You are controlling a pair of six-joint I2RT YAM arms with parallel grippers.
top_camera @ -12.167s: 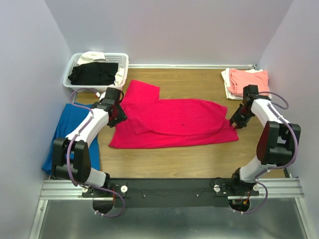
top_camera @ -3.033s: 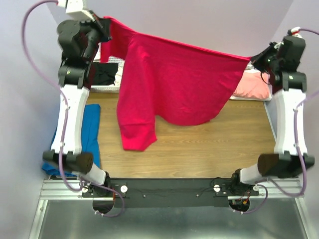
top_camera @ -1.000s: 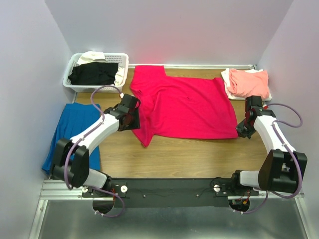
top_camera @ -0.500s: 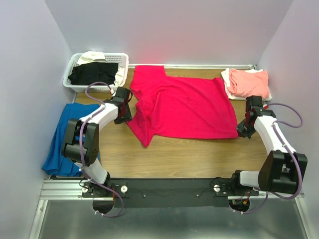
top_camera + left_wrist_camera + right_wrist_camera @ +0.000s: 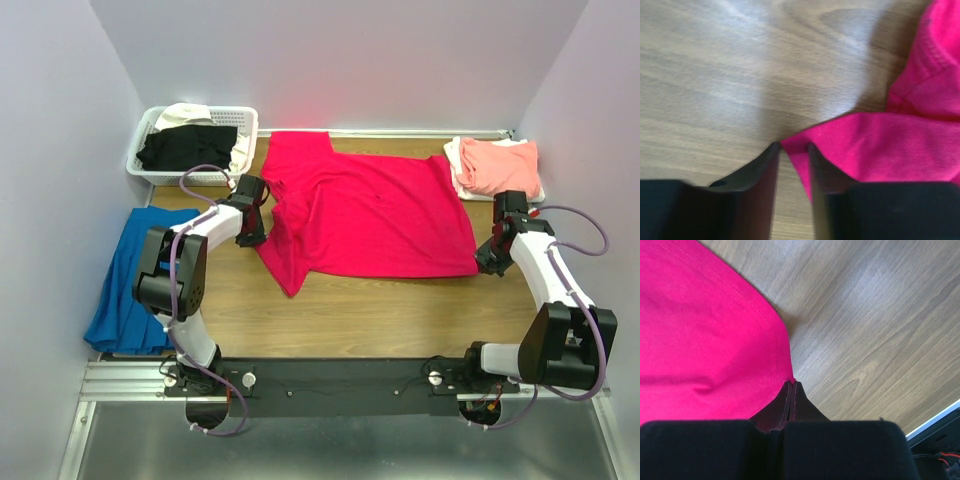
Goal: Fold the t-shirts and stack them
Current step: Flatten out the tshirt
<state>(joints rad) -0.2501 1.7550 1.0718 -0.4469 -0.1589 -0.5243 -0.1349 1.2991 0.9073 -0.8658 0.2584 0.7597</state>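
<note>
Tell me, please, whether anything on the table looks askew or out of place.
The red t-shirt lies mostly flat, but its left side is rumpled: fabric bunches beside the left gripper, and a flap juts toward the near edge. Nothing looks spilled or damaged.

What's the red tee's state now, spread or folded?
Spread. The red tee lies open on the table, body flat, no fold made; only its edge by the left hand is rumpled.

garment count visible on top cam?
6: red tee spread mid-table; blue garment at left edge; salmon tee atop a cream tee far right; black tee and white tee in the basket. More may be hidden in the basket or stack.
</note>
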